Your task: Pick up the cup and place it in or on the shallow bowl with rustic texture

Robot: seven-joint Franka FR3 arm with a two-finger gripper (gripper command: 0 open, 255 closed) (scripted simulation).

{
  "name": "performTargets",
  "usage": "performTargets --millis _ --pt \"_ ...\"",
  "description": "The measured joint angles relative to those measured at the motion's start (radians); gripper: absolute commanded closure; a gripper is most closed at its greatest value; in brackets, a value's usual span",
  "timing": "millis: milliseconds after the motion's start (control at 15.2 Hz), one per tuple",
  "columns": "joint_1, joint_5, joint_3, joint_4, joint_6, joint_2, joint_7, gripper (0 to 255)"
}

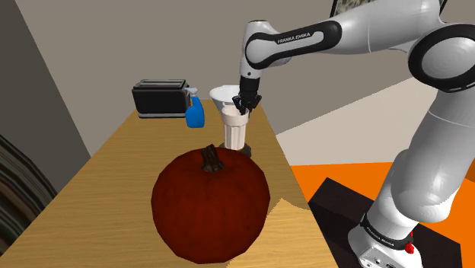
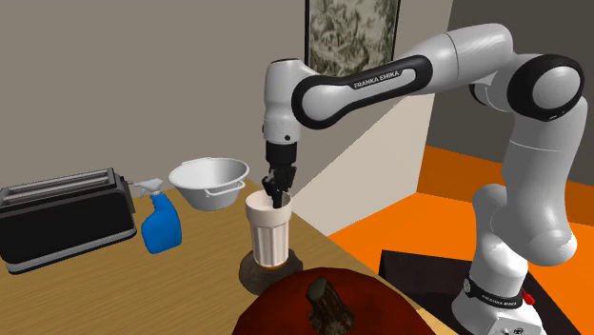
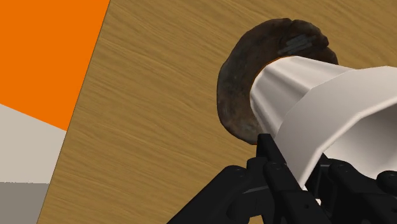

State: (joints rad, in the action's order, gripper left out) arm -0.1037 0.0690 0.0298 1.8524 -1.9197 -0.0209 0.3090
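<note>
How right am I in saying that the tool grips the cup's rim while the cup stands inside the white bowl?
Not quite: the cup stands on the dark brown shallow bowl, apart from the white bowl, as the second exterior view shows. The tool does grip its rim.
</note>
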Motion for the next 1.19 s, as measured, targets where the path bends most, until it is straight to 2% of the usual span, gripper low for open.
performTargets --millis 330,726,792,1188 --pt "0.002 0.002 0.001 0.051 -0.061 -0.01 -0.008 255" --pt "0.0 0.002 0.0 0.059 -0.07 -0.011 -0.006 255" --pt "0.0 0.002 0.0 0.059 -0.07 -0.011 -0.006 0" --pt "0.0 0.003 0.0 0.059 -0.07 -0.01 -0.006 0"
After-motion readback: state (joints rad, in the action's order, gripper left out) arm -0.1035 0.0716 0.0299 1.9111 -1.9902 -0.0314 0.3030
